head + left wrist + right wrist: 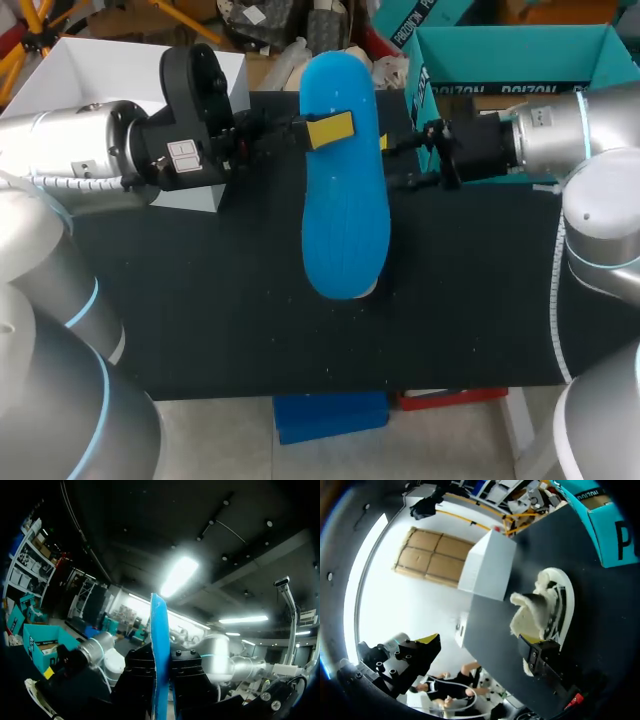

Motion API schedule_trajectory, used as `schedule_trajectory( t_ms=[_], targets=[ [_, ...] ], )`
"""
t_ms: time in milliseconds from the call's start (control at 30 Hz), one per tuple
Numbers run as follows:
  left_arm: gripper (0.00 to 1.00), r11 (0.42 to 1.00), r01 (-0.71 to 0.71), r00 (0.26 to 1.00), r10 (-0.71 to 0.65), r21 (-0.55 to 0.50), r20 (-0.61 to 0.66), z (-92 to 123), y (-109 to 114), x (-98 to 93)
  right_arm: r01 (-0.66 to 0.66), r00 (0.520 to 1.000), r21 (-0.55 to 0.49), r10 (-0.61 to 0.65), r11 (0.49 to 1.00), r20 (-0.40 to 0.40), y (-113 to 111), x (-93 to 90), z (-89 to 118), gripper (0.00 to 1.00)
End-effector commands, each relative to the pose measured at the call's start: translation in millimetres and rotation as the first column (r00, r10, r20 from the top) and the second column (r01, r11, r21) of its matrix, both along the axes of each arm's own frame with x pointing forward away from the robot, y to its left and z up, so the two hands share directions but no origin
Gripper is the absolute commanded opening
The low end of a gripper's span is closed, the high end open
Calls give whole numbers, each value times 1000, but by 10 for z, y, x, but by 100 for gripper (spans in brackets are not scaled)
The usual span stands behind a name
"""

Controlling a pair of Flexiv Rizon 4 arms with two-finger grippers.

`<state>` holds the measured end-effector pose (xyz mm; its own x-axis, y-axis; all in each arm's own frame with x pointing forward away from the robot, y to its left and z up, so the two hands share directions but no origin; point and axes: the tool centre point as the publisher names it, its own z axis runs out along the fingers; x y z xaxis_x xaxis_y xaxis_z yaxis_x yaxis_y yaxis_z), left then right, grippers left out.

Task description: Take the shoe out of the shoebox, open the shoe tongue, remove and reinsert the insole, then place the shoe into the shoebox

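"Has the left gripper point(328, 130) got the blue insole point(345, 220)?"

"Yes. Both fingers are clamped on it, lifting it above the black table point(200, 300)."

"And the shoe point(547, 600)?"

"On the table beneath the insole, between the white box point(90, 70) and the teal box point(510, 50). The right gripper point(480, 640) is spread wide and gripping nothing, with 1 yellow tip just beside the shoe's edge."

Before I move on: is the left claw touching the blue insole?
Touching. Left wrist view shows the blue insole pinched edge-on in the left claw, pressed from both sides.
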<state>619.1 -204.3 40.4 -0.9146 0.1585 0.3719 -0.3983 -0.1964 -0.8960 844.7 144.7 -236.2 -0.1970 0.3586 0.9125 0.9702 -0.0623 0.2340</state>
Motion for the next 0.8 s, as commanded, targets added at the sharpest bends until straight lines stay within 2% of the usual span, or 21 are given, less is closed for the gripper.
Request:
schedule_trajectory(
  t_ms=[33,100,167,300,533,800],
  targets=[
    [0,1000,-9,1000,9,2,-3,13,-30,-28,-24,1000,110,24,994,8,9,-35,-34,100],
    [0,1000,-9,1000,9,2,-3,13,-30,-28,-20,1000,98,20,995,-5,20,-43,-41,100],
    [0,1000,-9,1000,9,2,-3,13,-30,-28,-28,1000,144,28,989,-3,31,-46,-55,100],
    [0,1000,-9,1000,9,2,-3,13,-30,-28,-33,999,165,36,986,-12,53,-50,-67,100],
    [0,1000,-9,1000,9,2,-3,13,-30,-28,-10,1000,125,13,992,-28,71,-48,-71,100],
    [0,1000,-9,1000,9,2,-3,13,-30,-28,-10,1000,125,13,992,-28,71,-48,-71,100]
  ],
)
